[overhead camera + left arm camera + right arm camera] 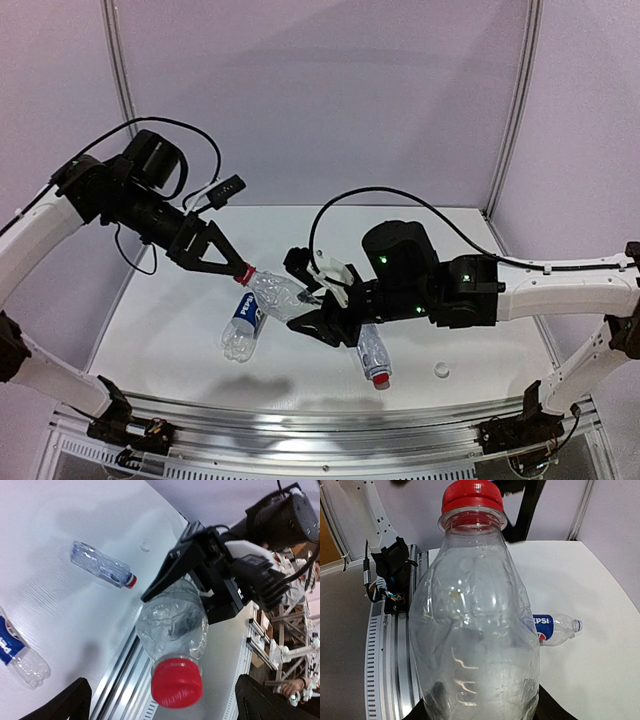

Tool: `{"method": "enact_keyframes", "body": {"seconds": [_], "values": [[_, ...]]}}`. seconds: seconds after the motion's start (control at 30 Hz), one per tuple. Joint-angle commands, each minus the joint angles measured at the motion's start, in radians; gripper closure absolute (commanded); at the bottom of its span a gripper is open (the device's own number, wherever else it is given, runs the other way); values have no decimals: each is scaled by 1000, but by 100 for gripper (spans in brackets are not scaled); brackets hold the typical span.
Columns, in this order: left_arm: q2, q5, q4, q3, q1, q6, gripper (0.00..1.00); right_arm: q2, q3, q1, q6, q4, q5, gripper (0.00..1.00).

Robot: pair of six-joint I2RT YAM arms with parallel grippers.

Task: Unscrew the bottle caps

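Okay, left gripper (238,268): spread wide, one finger on each side of the red cap (176,682), not touching it.
Right gripper (312,302): clamped on the body of the ribbed bottle (475,630), holding it off the table (160,340), neck pointing at my left one.
Pepsi bottle (243,325): lying on the table just below the held one.
Other ribbed bottle (372,350): lying near the front edge, second red cap (380,380) on.
Whitish cap (441,370): loose on the table, further right.

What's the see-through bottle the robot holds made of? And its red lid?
The clear ribbed bottle looks like thin glossy plastic: you see through it, and its dented wall glints. Its red ridged screw cap looks like harder opaque plastic, duller in shine.
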Motion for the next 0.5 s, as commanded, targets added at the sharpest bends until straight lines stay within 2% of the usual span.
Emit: {"method": "enact_keyframes", "body": {"seconds": [0.0, 0.17, 0.33, 0.47], "values": [[-107, -71, 142, -53, 71, -75, 1, -36, -72, 17, 173, 103, 94, 63], [-214, 26, 341, -147, 153, -158, 1, -38, -108, 22, 299, 183, 143, 64], [-251, 226, 646, -287, 221, -364, 6, -25, -111, 29, 342, 245, 130, 64], [-247, 254, 789, -327, 227, -457, 10, -15, -102, 30, 359, 273, 104, 64]]}}
